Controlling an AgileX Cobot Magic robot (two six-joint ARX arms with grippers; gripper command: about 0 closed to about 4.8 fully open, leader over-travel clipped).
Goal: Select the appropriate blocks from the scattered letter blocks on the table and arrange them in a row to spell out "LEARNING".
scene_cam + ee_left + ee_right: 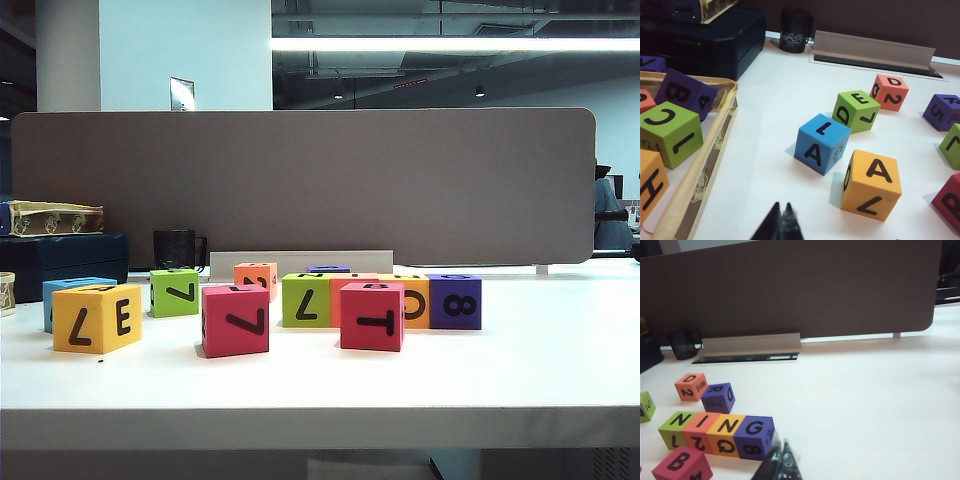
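Counting for you: four blocks (717,434) rowed N-I-N-G on the table (865,405), both grippers, left (781,220) and right (780,462), clenched empty, hovering low.

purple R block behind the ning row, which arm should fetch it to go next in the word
Right, probably. The purple R block sits just behind the N-I-N-G row, close to the right hand. The left hand is nearer the blue block.

Black letters are printed on blue (821,143), yellow (871,184), green (856,110) and purple (754,437) letter blocks.
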